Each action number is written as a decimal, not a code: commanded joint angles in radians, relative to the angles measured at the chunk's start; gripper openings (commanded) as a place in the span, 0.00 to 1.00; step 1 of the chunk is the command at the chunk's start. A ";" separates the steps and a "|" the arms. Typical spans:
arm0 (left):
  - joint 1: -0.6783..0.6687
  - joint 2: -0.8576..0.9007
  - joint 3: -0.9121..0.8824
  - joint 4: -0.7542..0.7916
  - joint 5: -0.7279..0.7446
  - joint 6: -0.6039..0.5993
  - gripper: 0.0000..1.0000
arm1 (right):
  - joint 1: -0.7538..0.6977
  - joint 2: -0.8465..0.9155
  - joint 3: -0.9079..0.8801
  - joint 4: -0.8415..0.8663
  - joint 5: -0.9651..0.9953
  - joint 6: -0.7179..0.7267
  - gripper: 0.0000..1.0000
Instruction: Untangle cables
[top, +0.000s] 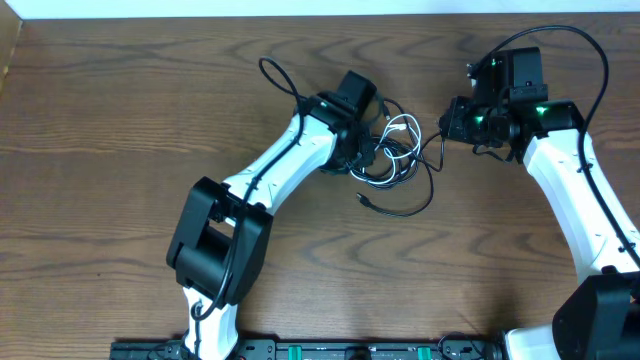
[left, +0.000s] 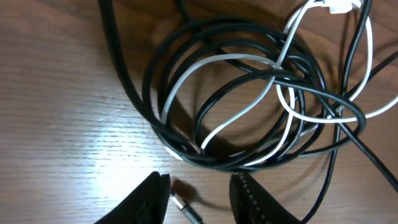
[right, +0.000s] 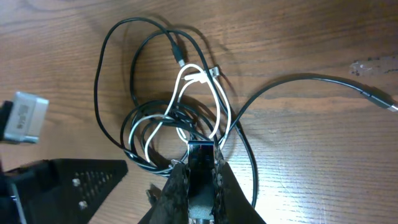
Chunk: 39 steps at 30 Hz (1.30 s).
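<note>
As things stand: both arms sit at the tangle, and no strand is free yet.
Cables: the black cable and the white cable lie coiled through each other in the far half of the table, just right of its middle.
Left gripper: jaws part open, just beside the coil's edge. A small plug end lies on the table below the fingers, not visibly pinched.
Right gripper: jaws shut at the coil's other side. A black strand is caught in them.
Step in hand: by my reading, reaching into the coil with the left to grasp cable there.
Doing it well: I centre one strand and close on it, not the whole bundle. I then draw it slowly away from the loops while the right anchors the coil.
Risk: dragging the whole bundle would tighten the crossings.
</note>
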 joint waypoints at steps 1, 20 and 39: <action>-0.004 0.010 -0.029 0.022 -0.033 -0.101 0.33 | -0.002 0.007 0.000 -0.004 0.019 0.013 0.01; -0.042 0.070 -0.063 0.117 -0.085 -0.142 0.49 | 0.011 0.007 0.000 -0.026 0.024 0.009 0.01; -0.085 0.105 -0.063 0.124 -0.130 -0.142 0.39 | 0.011 0.007 0.000 -0.038 0.037 0.005 0.01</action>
